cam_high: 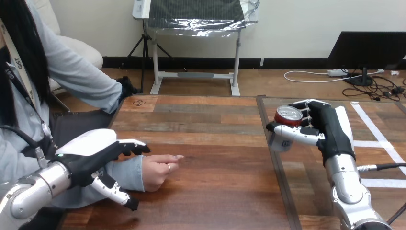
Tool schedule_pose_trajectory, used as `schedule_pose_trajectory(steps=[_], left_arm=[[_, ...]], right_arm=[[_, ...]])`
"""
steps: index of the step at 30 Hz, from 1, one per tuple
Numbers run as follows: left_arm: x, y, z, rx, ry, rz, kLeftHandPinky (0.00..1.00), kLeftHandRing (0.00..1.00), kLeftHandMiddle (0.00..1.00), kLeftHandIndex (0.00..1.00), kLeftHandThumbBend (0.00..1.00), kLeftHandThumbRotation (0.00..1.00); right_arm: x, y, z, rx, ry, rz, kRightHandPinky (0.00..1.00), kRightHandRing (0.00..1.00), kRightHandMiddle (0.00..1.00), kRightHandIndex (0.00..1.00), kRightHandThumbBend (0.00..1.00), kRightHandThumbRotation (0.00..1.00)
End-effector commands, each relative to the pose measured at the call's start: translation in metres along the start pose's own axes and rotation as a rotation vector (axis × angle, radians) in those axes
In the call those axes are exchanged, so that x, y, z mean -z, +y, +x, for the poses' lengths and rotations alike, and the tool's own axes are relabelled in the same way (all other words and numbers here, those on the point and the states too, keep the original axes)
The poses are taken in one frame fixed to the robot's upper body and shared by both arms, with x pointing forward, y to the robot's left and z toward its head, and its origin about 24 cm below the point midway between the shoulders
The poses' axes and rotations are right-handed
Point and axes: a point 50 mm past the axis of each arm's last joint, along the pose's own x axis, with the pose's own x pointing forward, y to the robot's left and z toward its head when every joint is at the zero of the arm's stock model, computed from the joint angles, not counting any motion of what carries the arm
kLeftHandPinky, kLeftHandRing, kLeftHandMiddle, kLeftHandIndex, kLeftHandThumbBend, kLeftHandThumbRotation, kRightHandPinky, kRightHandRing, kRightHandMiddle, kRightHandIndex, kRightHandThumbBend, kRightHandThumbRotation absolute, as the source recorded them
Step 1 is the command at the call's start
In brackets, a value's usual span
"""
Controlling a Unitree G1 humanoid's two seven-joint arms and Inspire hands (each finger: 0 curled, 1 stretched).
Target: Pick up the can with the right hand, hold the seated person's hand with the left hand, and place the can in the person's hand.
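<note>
Head view: at three o'clock our right hand clamps the can, its middle hidden behind the thumb. At eight o'clock our left hand spreads open over the person's sleeve; we cannot tell whether they touch. The person's hand rests on the table.

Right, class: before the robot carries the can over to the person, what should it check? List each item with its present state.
1. can gripped by the right hand: ok, fingers curled round it.
2. left hand holding the person's wrist: not ok, its fingers lie straight over the sleeve.
3. person's hand open to receive: not ok, it rests loosely curled on the table.
4. Path from can to person's hand: ok, only bare wood between them.
5. Can lifted off the table: cannot tell.
</note>
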Motion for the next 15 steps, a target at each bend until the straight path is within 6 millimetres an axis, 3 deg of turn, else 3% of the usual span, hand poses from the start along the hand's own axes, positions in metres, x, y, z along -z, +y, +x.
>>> schedule_pose_trajectory(steps=[1,15], left_arm=[[0.002,0.024,0.007,-0.065,0.002,0.058,0.77,0.83,0.84,0.85,1.0,0.34],[0.01,0.014,0.01,-0.055,0.045,0.072,0.78,0.84,0.84,0.85,1.0,0.34]], right_arm=[[-0.044,-0.01,0.02,0.04,-0.185,0.04,0.36,0.41,0.48,0.51,0.76,0.0],[-0.044,-0.011,0.018,0.041,-0.193,0.04,0.36,0.41,0.48,0.5,0.76,0.0]])
